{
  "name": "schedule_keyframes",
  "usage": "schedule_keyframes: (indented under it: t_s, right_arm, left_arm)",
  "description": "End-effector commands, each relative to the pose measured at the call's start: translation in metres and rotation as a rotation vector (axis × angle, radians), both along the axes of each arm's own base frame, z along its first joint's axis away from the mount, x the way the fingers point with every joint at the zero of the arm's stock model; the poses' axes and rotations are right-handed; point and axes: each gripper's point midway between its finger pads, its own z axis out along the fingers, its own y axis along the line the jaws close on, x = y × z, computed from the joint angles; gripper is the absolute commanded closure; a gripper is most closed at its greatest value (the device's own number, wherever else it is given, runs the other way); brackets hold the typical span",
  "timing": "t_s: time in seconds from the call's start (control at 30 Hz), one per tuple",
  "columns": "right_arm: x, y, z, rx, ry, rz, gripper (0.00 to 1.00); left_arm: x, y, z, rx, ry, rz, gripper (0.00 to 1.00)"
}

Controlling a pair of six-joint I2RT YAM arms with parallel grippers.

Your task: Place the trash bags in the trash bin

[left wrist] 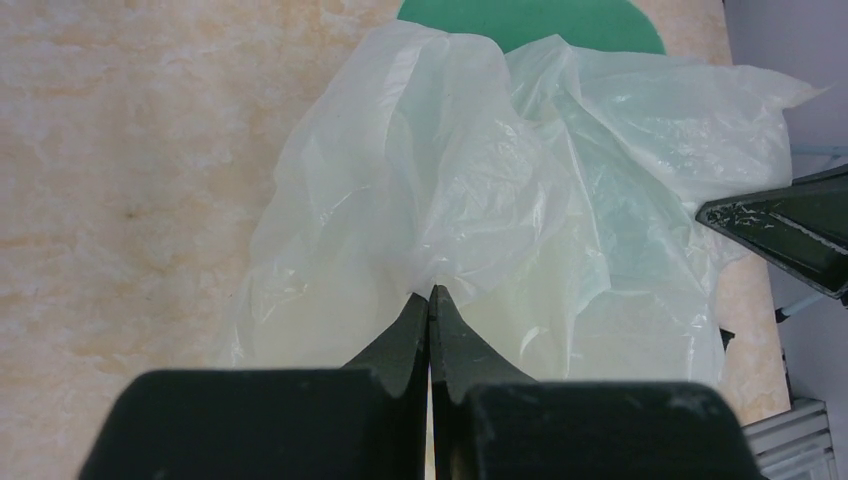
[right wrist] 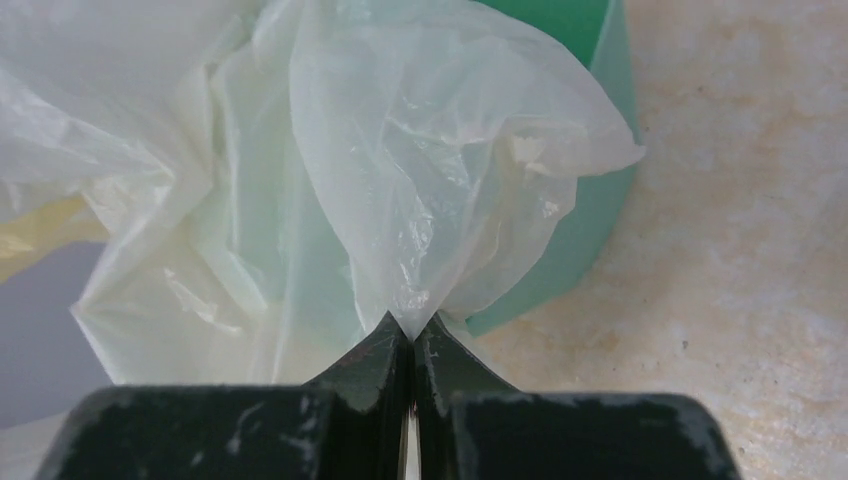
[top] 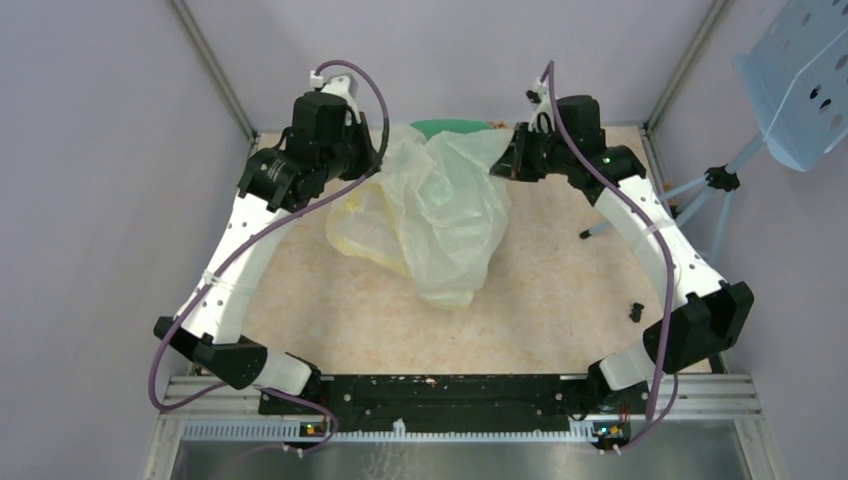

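Pale lavender walls all round, and a mottled beige table [top: 560,290] with both arms reaching toward its far edge. The trash bin [top: 445,127] sits back there in the middle, though only a sliver of its mint-green rim shows from above, because the trash bag [top: 440,210] is draped right over it. The bag is bunched and crinkly, and it spills off the bin toward the near side, where its lower end lies on the table between the two arms. A yellower band [top: 350,235] shows along its left edge.

The left gripper [left wrist: 430,295] has its fingers pressed together with a fold of the bag pinched right at the tips — the plastic fans up and out from that point. Same story on the other side: the right gripper [right wrist: 412,325] is closed tight on a gathered peak of the bag, with the green wall of the bin just behind and to the right of it. So both are holding the bag up near the bin, one on each side.

Other bits — a small black thing [top: 636,311] lies on the table near the right arm's elbow, and a light blue perforated panel [top: 800,75] on a stand stands off the table's far right corner.
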Motion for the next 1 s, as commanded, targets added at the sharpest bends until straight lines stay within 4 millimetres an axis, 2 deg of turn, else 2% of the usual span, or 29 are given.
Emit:
schedule_keyframes:
  t_s: [0.0,0.07,0.17,0.27,0.3,0.37,0.43,0.53,0.67,0.77,0.8,0.87,0.9,0.93,0.97]
  right_arm:
    - [0.006,0.024,0.060,0.043,-0.168,0.072,1.00]
    - [0.010,0.034,0.068,0.036,-0.193,0.089,1.00]
    - [0.022,0.050,0.063,0.006,-0.183,0.104,1.00]
    - [0.042,0.062,0.052,-0.100,-0.181,0.090,1.00]
    - [0.051,0.071,0.041,-0.164,-0.188,0.091,1.00]
    - [0.068,0.083,0.043,-0.259,-0.254,0.087,1.00]
    - [0.085,0.085,0.027,-0.357,-0.235,0.058,1.00]
    - [0.104,0.077,-0.016,-0.487,-0.154,0.020,1.00]
    - [0.108,0.076,-0.065,-0.541,-0.077,0.022,1.00]
    - [0.108,0.075,-0.086,-0.555,-0.027,0.028,1.00]
    - [0.109,0.074,-0.087,-0.549,-0.012,0.027,1.00]
    - [0.110,0.076,-0.065,-0.486,-0.024,0.030,0.99]
    - [0.111,0.076,-0.045,-0.439,-0.050,0.026,0.93]
    - [0.112,0.076,-0.027,-0.391,-0.081,0.022,0.82]
    - [0.110,0.074,-0.008,-0.354,-0.114,0.018,0.77]
  left_arm:
    - [-0.005,0.008,0.024,-0.035,-0.067,0.025,1.00]
    - [-0.005,0.009,0.027,-0.036,-0.074,0.029,1.00]
    - [-0.003,0.010,0.029,-0.032,-0.078,0.035,1.00]
    - [-0.001,0.010,0.029,-0.039,-0.074,0.042,1.00]
    - [0.000,0.009,0.029,-0.045,-0.070,0.039,1.00]
    - [0.002,0.006,0.027,-0.062,-0.059,0.028,1.00]
    - [0.005,0.001,0.027,-0.075,-0.048,0.010,1.00]
    - [0.009,-0.004,0.029,-0.089,-0.040,-0.005,1.00]
    - [0.013,-0.007,0.034,-0.116,-0.048,-0.010,1.00]
    - [0.014,-0.009,0.038,-0.150,-0.051,-0.026,1.00]
    - [0.015,-0.009,0.039,-0.159,-0.050,-0.027,1.00]
    - [0.017,-0.007,0.039,-0.175,-0.045,-0.024,1.00]
    - [0.018,-0.006,0.039,-0.182,-0.043,-0.024,1.00]
    - [0.019,-0.005,0.039,-0.186,-0.042,-0.024,1.00]
    - [0.020,-0.005,0.039,-0.192,-0.037,-0.025,1.00]
